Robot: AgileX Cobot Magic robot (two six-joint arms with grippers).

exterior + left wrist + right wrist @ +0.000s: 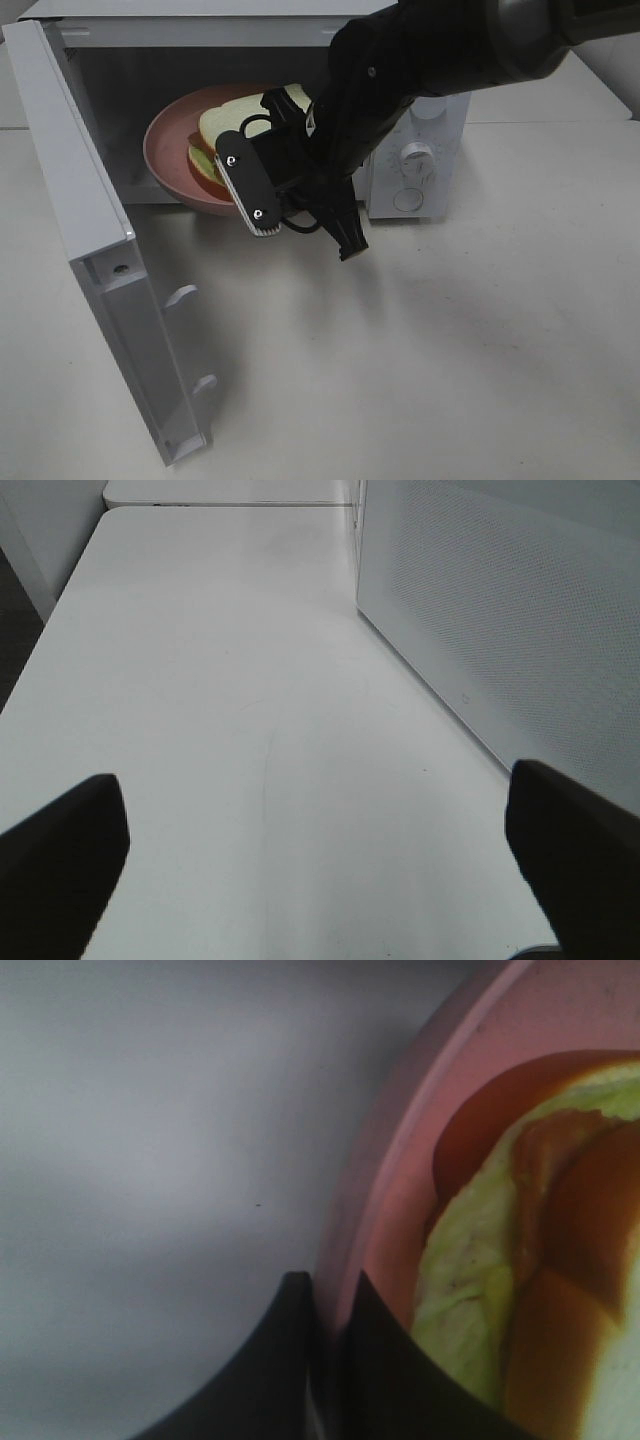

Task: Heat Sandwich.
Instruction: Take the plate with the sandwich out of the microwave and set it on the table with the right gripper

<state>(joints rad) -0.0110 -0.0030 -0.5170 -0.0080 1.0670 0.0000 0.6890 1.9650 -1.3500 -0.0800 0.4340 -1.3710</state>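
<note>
Pink plate with the sandwich sits in the microwave; our right gripper pinches its rim, our left gripper gapes empty.

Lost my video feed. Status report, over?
Right gripper shut on pink plate rim, at microwave mouth. Sandwich on plate. Left gripper open, empty. Door open.

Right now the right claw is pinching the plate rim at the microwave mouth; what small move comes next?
Probably push the pink plate a little deeper: part of it still overhangs the microwave opening, with the sandwich on it and the right claw clamped on its rim.
</note>
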